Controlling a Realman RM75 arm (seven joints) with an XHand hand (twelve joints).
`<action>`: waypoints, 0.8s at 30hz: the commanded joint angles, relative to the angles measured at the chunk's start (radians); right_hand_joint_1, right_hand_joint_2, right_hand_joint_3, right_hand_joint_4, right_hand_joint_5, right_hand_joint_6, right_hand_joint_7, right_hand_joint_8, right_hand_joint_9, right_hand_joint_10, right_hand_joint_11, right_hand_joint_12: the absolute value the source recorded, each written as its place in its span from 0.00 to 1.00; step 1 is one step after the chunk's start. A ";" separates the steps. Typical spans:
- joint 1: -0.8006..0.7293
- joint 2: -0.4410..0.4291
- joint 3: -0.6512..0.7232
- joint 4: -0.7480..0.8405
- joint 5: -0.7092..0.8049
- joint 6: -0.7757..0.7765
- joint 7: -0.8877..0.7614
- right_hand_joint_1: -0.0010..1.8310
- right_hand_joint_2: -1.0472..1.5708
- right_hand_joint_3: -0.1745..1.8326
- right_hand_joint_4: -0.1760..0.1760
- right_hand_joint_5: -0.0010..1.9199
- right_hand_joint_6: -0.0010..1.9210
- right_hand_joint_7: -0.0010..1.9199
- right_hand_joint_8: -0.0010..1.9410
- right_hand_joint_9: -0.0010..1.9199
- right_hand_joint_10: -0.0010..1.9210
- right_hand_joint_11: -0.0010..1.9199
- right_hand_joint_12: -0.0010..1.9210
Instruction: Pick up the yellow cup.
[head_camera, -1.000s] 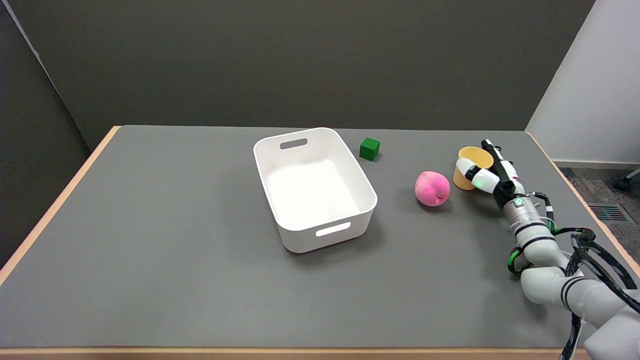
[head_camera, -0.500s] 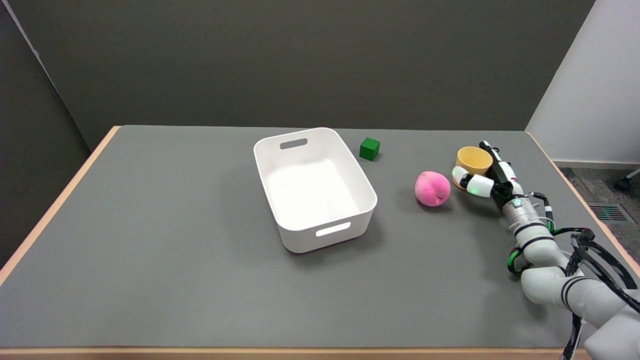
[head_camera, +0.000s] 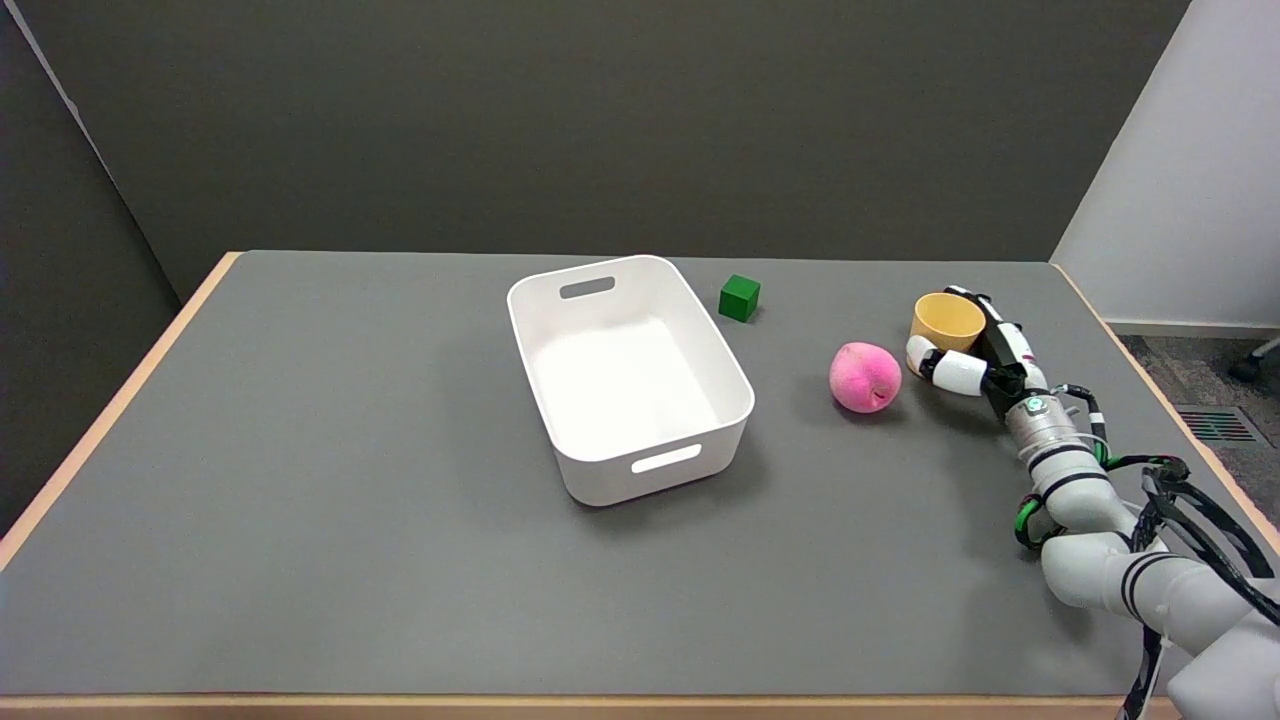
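We see that the right hand (head_camera: 975, 345) has closed around the yellow cup (head_camera: 946, 322) over the last second: its white thumb has dropped from the cup's front wall to its base, and its fingers have wrapped further round the far side. The cup has shifted slightly.

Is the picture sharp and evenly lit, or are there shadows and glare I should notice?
Head view: sharp across the table, no motion blur; light is soft and from above, with faint shadows under the white bin and beside the pink fruit; the bin's floor is washed out bright; the right hand at the yellow cup is small, so finger contact is hard to judge.
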 joint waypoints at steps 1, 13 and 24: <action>0.006 -0.012 0.008 0.001 0.074 -0.004 -0.005 0.54 0.69 0.55 0.58 0.18 0.45 0.23 0.25 0.16 0.36 0.10 0.60; -0.007 -0.035 0.008 0.051 0.274 0.025 -0.211 0.64 0.86 0.15 0.07 0.27 0.81 0.44 0.71 0.41 0.65 0.32 0.96; -0.015 -0.031 0.008 0.064 0.274 0.112 -0.211 0.65 0.84 0.20 0.00 0.29 0.77 0.45 0.72 0.44 0.68 0.39 1.00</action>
